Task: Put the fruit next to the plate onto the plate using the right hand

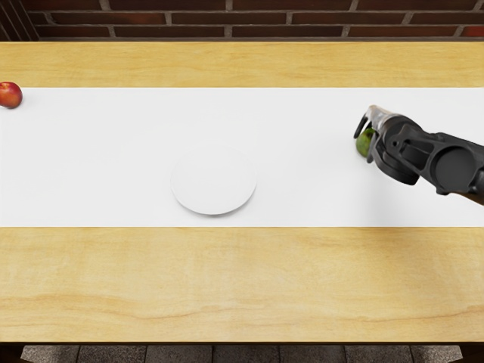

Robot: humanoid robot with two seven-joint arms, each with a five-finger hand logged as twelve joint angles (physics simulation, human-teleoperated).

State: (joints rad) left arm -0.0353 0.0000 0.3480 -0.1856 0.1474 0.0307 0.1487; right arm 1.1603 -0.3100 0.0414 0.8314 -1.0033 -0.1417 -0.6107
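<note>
Right hand [380, 130] comes in from 3 o'clock, its fingers [368, 115] curled around the green fruit [365, 142]. The fruit is over the white runner [98, 159], well apart from the plate [214, 181], at the plate's 3 o'clock. A red apple [9, 94] lies far off at the plate's 10 o'clock.

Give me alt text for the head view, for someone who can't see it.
The robot's right hand is at a green fruit, partly hiding it, at the right of a white table runner. An empty white plate sits mid-table, and a red apple lies far left.
</note>
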